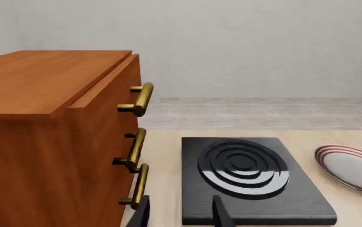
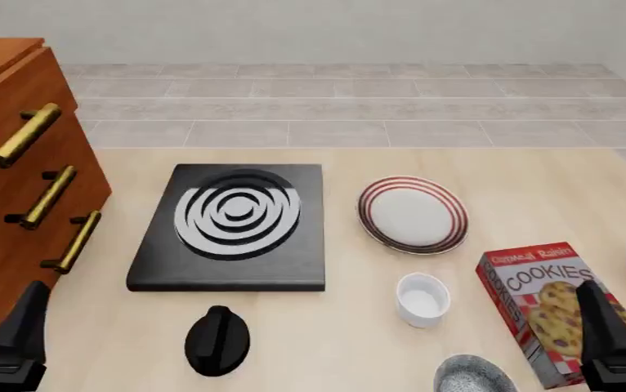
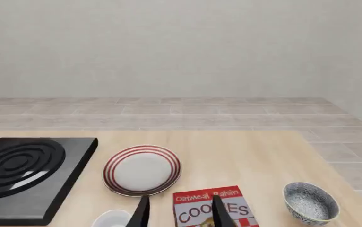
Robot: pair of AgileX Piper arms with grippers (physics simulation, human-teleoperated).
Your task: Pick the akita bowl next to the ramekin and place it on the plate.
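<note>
Sitting at table's left: orange wooden drawer cabinet w/ brass handles, then black square stove plate, red-ringed white plate mid-table. Speckled akita bowl at near edge, just beside small white ramekin. Left gripper and right gripper both spread, holding nothing.

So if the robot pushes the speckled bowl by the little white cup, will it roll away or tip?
Probably neither. The akita bowl sits upright by the ramekin, so it likely slides. Its curved sides look smooth and may slip in a grip. It looks stiff, maybe breakable.
</note>
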